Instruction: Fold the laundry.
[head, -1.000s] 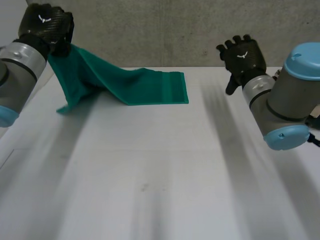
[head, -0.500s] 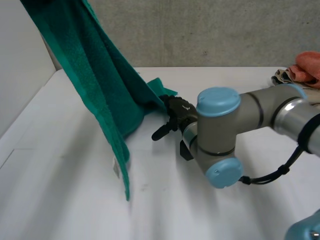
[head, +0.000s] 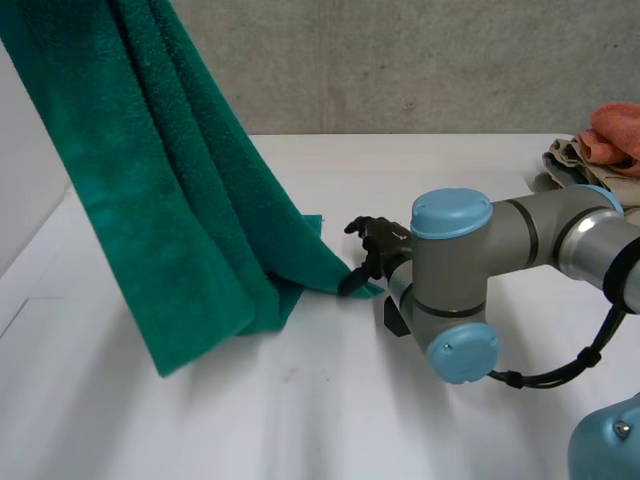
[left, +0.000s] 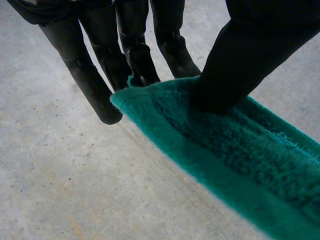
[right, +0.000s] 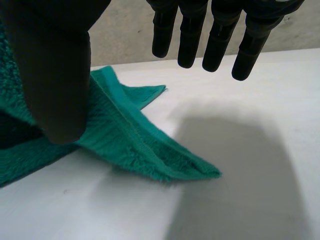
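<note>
your left hand (left: 134, 45) pinches an edge of the green towel (head: 170, 200) between thumb and fingers, lifted above the white table (head: 300, 420). you see the towel hang down in folds, its lower end lying on the table. your right hand (right: 222, 30) is low over the table, fingers straight and loose, grasping nothing, just beside the towel's corner.

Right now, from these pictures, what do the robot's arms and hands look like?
The right arm is a thick grey tube with rounded joints closed by glossy light-blue caps. It ends in a small black right hand with slim, segmented, round-tipped fingers and a broader thumb. The left hand is the same plain black, with cylindrical fingers and a wide thumb.
</note>
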